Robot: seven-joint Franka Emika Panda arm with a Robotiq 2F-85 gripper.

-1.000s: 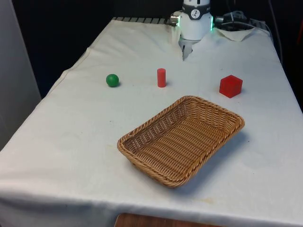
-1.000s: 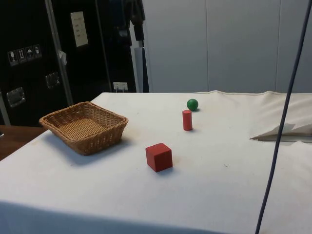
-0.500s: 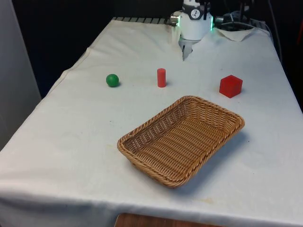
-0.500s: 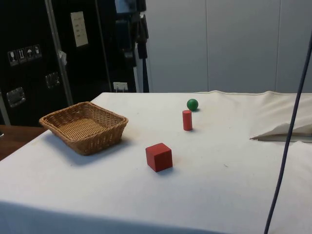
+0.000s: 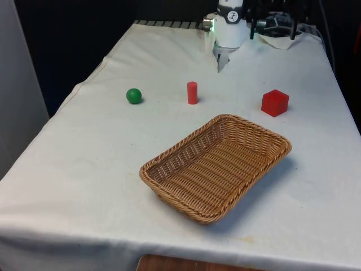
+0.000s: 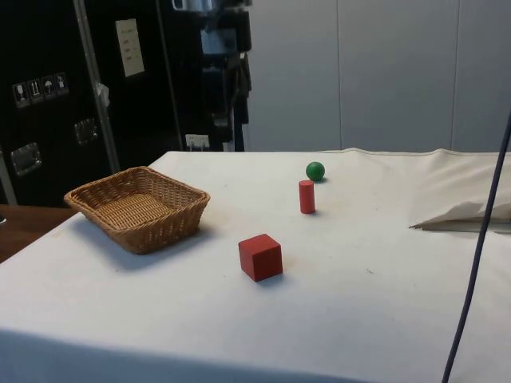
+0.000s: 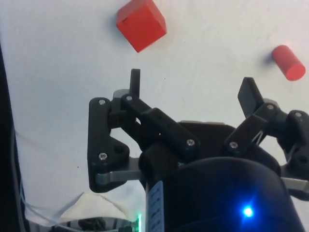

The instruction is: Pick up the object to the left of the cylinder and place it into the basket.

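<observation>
Nearest us on the white cloth [image 5: 67, 169] lies a brown wicker basket [image 5: 217, 165], holding nothing we can see, set at an angle. Beyond it we find a row: a green ball [image 5: 133, 95] toward the front view's left, a red cylinder [image 5: 192, 92] upright in the middle, and a red cube [image 5: 274, 103] toward the front view's right, each well apart from the others. Farthest off, we see the black gripper [image 7: 191, 90] high above the cloth, its fingers spread wide and holding nothing, with the cube and cylinder beneath it.
</observation>
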